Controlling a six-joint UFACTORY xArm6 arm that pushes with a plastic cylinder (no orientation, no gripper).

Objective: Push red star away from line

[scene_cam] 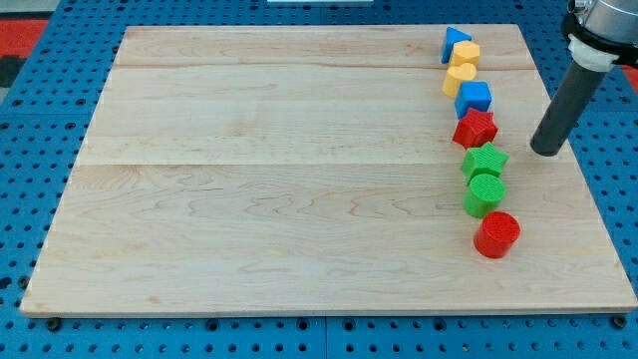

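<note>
The red star (476, 129) lies in a near-vertical line of blocks at the view's right. Above it sit a blue cube (475, 97), a yellow heart (460, 79), a yellow block (465, 55) and a blue triangle (455, 40). Below it sit a green star (484, 160), a green cylinder (485, 193) and a red cylinder (496, 234). My tip (545, 151) rests on the board to the right of the red star, a short gap away, touching no block.
The wooden board (279, 179) lies on a blue pegboard table (30, 150). The board's right edge runs close to my tip. The arm's body (603, 25) enters from the top right corner.
</note>
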